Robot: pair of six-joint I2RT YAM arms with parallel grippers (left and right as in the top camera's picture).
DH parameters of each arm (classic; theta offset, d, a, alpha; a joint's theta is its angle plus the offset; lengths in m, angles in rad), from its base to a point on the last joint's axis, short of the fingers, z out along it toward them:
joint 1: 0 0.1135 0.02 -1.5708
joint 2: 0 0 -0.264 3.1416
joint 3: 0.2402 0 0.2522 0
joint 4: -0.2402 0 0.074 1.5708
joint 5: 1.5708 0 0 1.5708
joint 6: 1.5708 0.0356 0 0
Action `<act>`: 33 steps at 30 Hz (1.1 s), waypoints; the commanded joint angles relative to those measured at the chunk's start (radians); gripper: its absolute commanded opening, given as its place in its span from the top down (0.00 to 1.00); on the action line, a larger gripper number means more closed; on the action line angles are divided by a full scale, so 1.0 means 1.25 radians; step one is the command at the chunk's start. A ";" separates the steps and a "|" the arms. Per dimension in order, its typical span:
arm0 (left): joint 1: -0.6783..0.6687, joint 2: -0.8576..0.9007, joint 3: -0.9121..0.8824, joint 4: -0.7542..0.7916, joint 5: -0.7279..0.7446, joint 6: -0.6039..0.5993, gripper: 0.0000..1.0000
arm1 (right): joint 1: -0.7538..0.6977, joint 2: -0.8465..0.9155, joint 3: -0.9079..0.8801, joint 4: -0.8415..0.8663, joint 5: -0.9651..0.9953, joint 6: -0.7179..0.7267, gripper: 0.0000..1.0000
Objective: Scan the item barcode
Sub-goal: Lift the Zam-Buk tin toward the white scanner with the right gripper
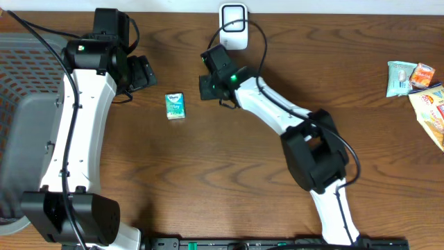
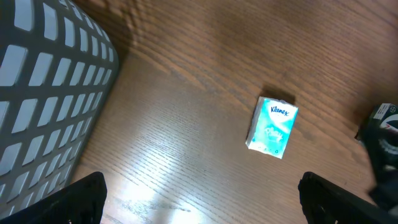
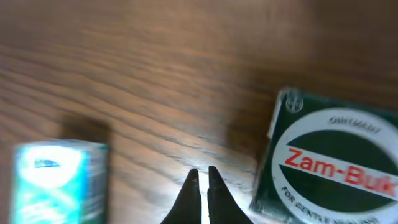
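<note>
A teal Kleenex tissue pack [image 1: 175,106] lies flat on the wooden table, left of centre. My left gripper [image 1: 142,71] hovers just left of and behind it, open wide, with nothing between its fingers [image 2: 81,199]; the pack [image 2: 272,126] shows ahead of them. A dark green Zam-Buk box [image 1: 207,90] sits right of the pack. My right gripper [image 1: 211,78] is just left of that box, shut on nothing. In the right wrist view its tips [image 3: 203,177] hang above bare wood between the blurred pack [image 3: 56,180] and the box [image 3: 329,162]. A white scanner [image 1: 234,26] stands at the back edge.
A grey slatted basket [image 1: 21,83] fills the table's left end and shows close by in the left wrist view [image 2: 43,93]. Several snack packets [image 1: 416,80] lie at the far right edge.
</note>
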 commanded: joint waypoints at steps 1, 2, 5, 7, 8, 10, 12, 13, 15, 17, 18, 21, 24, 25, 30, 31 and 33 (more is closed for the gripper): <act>0.002 0.004 0.002 -0.002 -0.013 0.001 0.02 | -0.003 0.025 0.001 -0.018 0.061 -0.010 0.99; 0.002 0.004 0.002 -0.002 -0.013 0.001 0.02 | -0.004 0.025 0.001 -0.027 0.080 -0.005 0.99; 0.002 0.004 0.002 -0.002 -0.013 0.001 0.02 | -0.012 0.023 0.001 -0.062 0.140 0.019 0.99; 0.002 0.004 0.002 -0.002 -0.013 0.001 0.02 | -0.023 0.023 0.001 -0.096 0.155 0.042 0.99; 0.002 0.004 0.002 -0.002 -0.013 0.001 0.02 | -0.037 0.020 0.001 -0.132 0.161 0.072 0.99; 0.002 0.004 0.002 -0.002 -0.013 0.001 0.02 | -0.058 0.011 0.001 -0.168 0.162 0.102 0.99; 0.002 0.004 0.002 -0.002 -0.013 0.001 0.02 | -0.079 -0.002 0.001 -0.197 0.167 0.127 0.99; 0.002 0.004 0.002 -0.002 -0.013 0.001 0.02 | -0.090 -0.008 0.001 -0.210 0.174 0.143 0.99; 0.002 0.004 0.002 -0.002 -0.013 0.001 0.02 | -0.113 -0.028 0.001 -0.241 0.191 0.178 0.99; 0.002 0.004 0.002 -0.002 -0.013 0.001 0.02 | -0.133 -0.049 0.001 -0.258 0.188 0.186 0.99; 0.002 0.004 0.002 -0.002 -0.013 0.001 0.02 | -0.140 -0.059 0.001 -0.258 0.178 0.183 0.99; 0.002 0.004 0.002 -0.002 -0.013 0.001 0.02 | -0.152 -0.078 0.001 -0.237 0.110 0.127 0.99; 0.002 0.004 0.002 -0.002 -0.013 0.001 0.02 | -0.150 -0.081 0.001 -0.180 0.010 0.050 0.99; 0.002 0.004 0.002 -0.002 -0.013 0.001 0.02 | -0.149 -0.081 0.001 -0.157 -0.021 0.034 0.99; 0.002 0.004 0.002 -0.002 -0.013 0.001 0.02 | -0.146 -0.081 0.001 -0.092 -0.070 0.021 0.99; 0.002 0.004 0.002 -0.002 -0.013 0.001 0.02 | -0.146 -0.081 0.001 -0.087 -0.069 0.021 0.97; 0.002 0.004 0.002 -0.002 -0.013 0.001 0.02 | -0.147 -0.081 0.001 -0.082 -0.055 0.021 0.86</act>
